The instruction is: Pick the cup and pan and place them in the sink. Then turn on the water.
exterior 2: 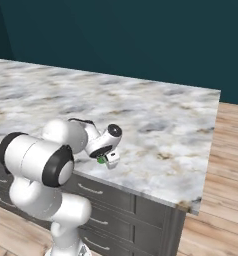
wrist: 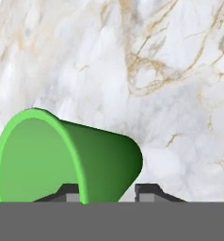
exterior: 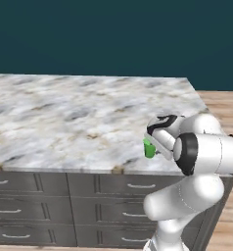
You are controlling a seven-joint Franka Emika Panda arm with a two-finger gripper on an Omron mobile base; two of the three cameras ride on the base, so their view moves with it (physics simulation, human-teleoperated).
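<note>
The gripper [wrist: 107, 194] is sitting low at the counter's [exterior: 64, 117] front edge with the cup [wrist: 62, 157] between its fingertips [wrist: 149, 192] — whether the jaws are pinching it yet, I cannot tell. Judging by this, the task is barely starting (cup, pan and water all remaining) — nothing is reaching a sink yet.

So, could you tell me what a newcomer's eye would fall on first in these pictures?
Most likely the bright green cup, large in the hand view with its open mouth towards the camera and the jaws either side of its wall. From the base views, the white arm bends low over the marbled counter, near its front edge above grey drawers.
</note>
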